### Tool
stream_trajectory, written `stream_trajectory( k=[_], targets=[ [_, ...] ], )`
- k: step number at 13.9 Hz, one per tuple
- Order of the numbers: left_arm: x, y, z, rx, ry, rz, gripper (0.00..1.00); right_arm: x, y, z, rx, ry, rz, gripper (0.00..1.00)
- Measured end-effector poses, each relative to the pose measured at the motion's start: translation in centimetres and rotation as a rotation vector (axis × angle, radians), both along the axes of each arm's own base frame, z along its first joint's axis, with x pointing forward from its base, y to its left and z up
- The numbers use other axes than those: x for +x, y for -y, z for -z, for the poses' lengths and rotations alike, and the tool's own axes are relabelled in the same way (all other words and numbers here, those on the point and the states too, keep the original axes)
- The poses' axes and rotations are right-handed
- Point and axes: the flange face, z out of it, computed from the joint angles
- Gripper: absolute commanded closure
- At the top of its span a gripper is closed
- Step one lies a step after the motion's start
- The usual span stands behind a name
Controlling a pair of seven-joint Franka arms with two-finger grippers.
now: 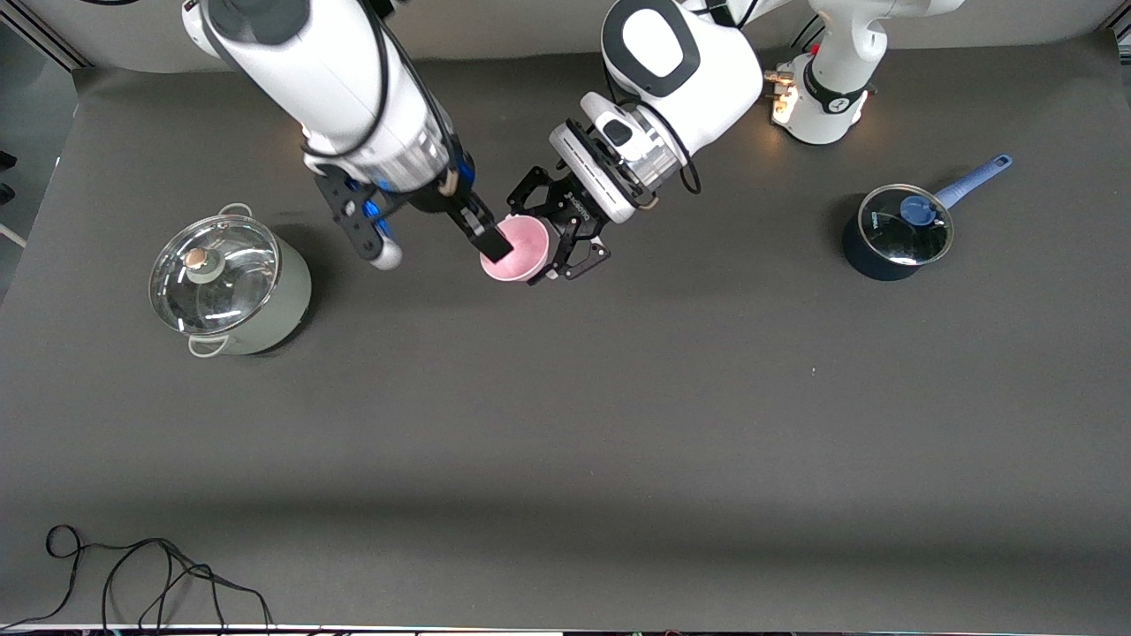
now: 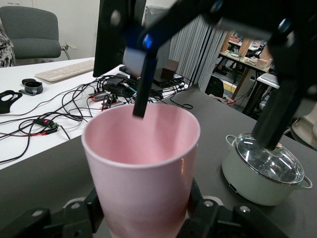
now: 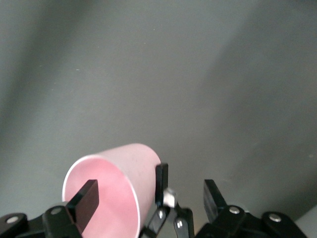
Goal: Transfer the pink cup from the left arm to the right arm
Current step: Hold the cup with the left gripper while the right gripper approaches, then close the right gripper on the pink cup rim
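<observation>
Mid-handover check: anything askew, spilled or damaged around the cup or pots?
Nothing stands out. The pink cup is tipped, but only because the left pincer grips it in the air while the right pincer stands open with one finger inside its mouth. Both lidded pots sit upright, nothing spilled.

pink cup (image 2: 143,168) upright, clamped in left claw (image 2: 143,218) | right claw (image 2: 208,79) finger (image 2: 143,89) inside rim | lidded pot (image 2: 265,171) on table

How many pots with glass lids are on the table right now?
2. The pale green pot sits toward the right arm's end of the table; the dark blue saucepan with a blue handle sits toward the left arm's end. None looks hidden.
</observation>
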Motion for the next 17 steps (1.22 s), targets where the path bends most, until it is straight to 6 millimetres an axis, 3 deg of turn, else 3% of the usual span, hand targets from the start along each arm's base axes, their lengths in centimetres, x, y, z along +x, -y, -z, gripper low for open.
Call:
stream_trajectory(
  k=[1, 3, 5, 14, 17],
  targets=[
    [0.0, 0.0, 0.0, 0.000, 0.000, 0.000, 0.80, 0.2, -0.1, 0.5, -0.004, -0.006, 0.000, 0.22],
    [0.0, 0.0, 0.0, 0.000, 0.000, -0.001, 0.80, 0.3, -0.2, 0.9, -0.006, -0.010, 0.000, 0.69],
    [0.0, 0.0, 0.0, 0.000, 0.000, -0.001, 0.80, 0.3, -0.2, 0.4, -0.001, -0.002, 0.001, 1.00],
    [0.0, 0.1, 0.0, 0.010, 0.014, 0.007, 0.78, 0.3, 0.0, -0.4, 0.006, 0.011, -0.014, 1.00],
    [0.0, 0.1, 0.0, 0.012, 0.016, 0.008, 0.30, 0.3, 0.0, -0.4, 0.006, 0.012, -0.016, 1.00]
  ],
)
